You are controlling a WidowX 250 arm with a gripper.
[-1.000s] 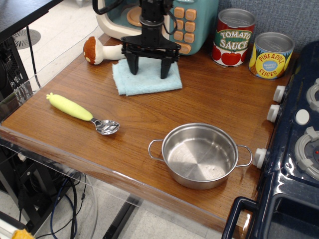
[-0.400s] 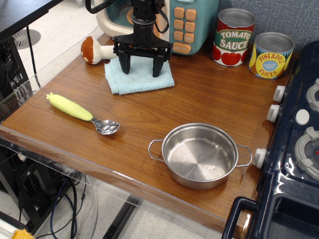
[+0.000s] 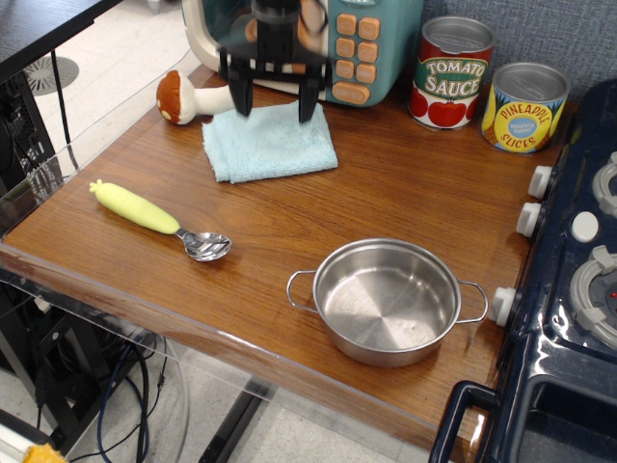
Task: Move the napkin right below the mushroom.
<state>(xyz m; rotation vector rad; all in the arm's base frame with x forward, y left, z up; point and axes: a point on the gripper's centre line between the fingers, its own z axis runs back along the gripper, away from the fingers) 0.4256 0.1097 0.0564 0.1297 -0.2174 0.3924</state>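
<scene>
**A:** so where's the napkin (image 3: 270, 142) at?

**me:** upper middle of the frame, flat on the wood, its upper left corner right by the mushroom's (image 3: 190, 97) stem. The mushroom lies on its side, upper left, brown cap pointing left. My gripper (image 3: 271, 95) hangs over the napkin's top edge, blurry, fingers spread apart, nothing in them, clear of the cloth

**A:** done then?

**me:** not quite imo. The napkin sits lower right of the mushroom, not straight under it. I reckon I'm in the retreat step. Next move calls for lifting the open gripper up and away from the cloth without bumping the mushroom
</scene>
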